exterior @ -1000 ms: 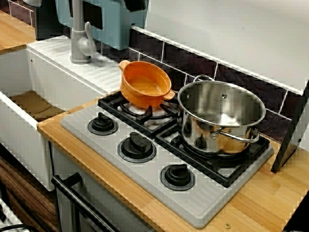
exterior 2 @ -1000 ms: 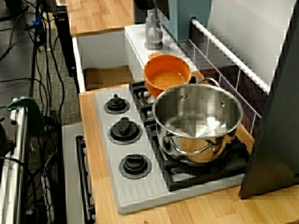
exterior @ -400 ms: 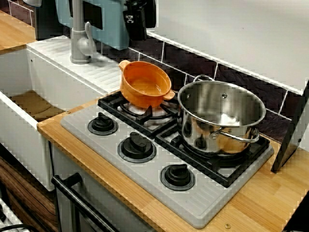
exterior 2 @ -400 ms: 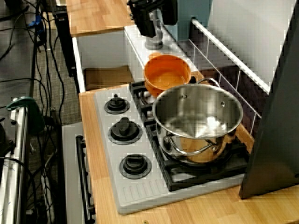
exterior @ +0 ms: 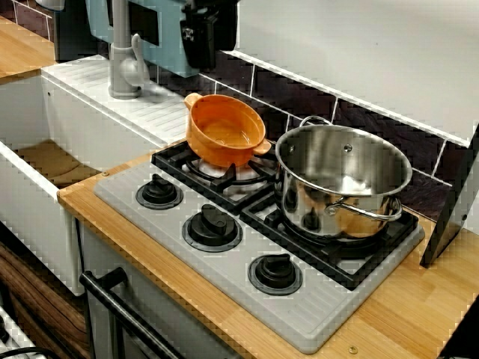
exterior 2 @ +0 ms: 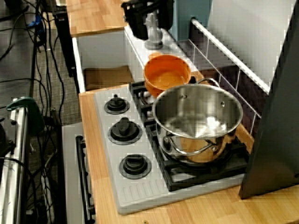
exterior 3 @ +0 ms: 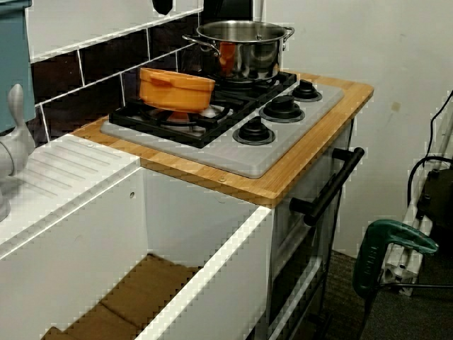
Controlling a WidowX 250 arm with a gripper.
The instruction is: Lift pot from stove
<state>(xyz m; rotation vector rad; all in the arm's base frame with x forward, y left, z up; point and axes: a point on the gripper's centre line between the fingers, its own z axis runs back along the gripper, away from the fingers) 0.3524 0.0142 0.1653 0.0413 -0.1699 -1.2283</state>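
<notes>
Hanging at the top edge of the view from the stove's front corner, the gripper (exterior: 200,34) shows only as a dark block cut off by the frame, and I cannot tell whether its jaws stand spread or closed; the view from the stove's end shows the same dark mass (exterior 2: 145,17) in front of the grey tap (exterior 2: 152,33), again with the fingertips unreadable. The orange pot (exterior: 224,129) lies below the gripper and a little toward the steel-pot side of it, sitting on the black burner grate (exterior: 217,173) of the stove (exterior: 254,254), on the burner next to the sink's ribbed drainboard (exterior: 112,101). From the end effector, then, the way to the pot is mostly down, with a short shift away from the tap. The pot's two small side handles set its long axis: one handle points back toward the gripper and tap, the other toward the large stainless-steel pot (exterior: 343,183), which stands just beside that handle, so near that contact cannot be ruled out. My judgement is that the descent should favour the rim or handle on the gripper's side, since the far handle is crowded by the steel pot. The low view from across the sink shows the orange pot (exterior 3: 175,88) tilted on its grate, not yet lifted.
</notes>
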